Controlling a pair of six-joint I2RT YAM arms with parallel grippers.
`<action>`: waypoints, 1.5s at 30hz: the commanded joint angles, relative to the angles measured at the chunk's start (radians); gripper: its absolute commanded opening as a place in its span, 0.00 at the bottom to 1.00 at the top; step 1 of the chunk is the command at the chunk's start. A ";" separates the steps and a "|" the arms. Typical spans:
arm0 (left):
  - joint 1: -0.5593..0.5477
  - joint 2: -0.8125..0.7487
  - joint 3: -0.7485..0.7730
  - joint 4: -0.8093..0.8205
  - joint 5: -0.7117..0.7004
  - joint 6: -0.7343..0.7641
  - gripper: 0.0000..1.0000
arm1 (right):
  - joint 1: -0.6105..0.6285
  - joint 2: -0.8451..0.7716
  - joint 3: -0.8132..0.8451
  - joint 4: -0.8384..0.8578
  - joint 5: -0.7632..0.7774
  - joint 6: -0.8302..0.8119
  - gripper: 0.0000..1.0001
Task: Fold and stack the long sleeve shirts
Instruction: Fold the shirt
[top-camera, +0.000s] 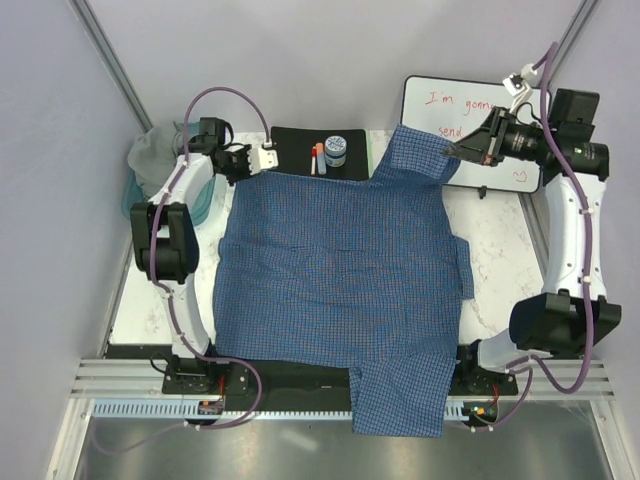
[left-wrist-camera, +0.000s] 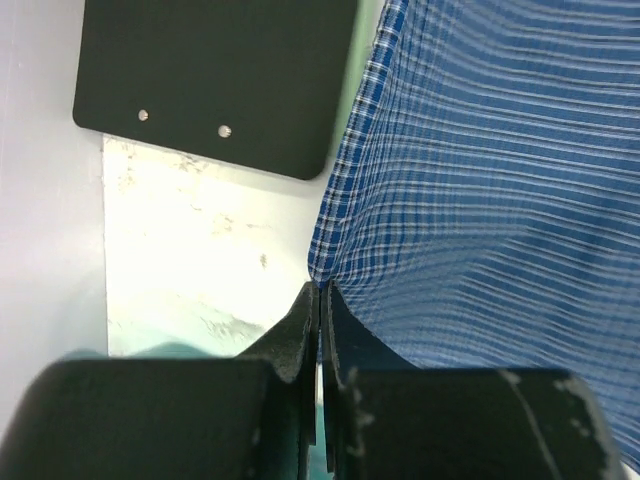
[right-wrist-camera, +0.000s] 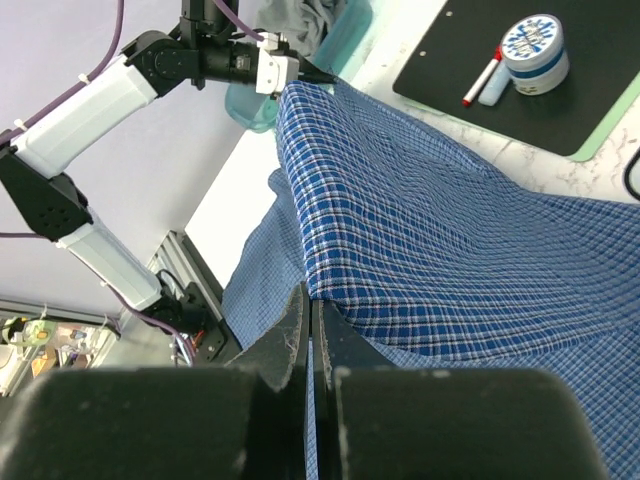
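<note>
While one grey shirt (top-camera: 153, 150) lies aside, left hand (left-wrist-camera: 318, 296) and right hand (right-wrist-camera: 308, 298) clamp one checked shirt (top-camera: 340, 270)

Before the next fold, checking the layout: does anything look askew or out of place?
Yes: a flap of the shirt hangs off the near edge of the table, over the rail, instead of lying flat. The left claw and right claw pinch its far corners.

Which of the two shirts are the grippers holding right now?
The blue-and-white checked shirt, spread across the table: the left gripper and right gripper each pinch a far corner. The grey shirt lies bunched in the teal tub, untouched.
</note>
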 joint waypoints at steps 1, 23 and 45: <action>0.003 -0.196 -0.150 0.012 0.003 0.046 0.02 | -0.009 -0.118 -0.052 0.015 -0.059 0.013 0.00; -0.013 -0.732 -0.756 0.011 -0.022 0.143 0.02 | -0.019 -0.487 -0.225 -0.295 0.104 -0.165 0.00; -0.092 -0.775 -0.935 -0.030 -0.109 0.082 0.05 | -0.019 -0.435 -0.262 -0.327 0.213 -0.260 0.00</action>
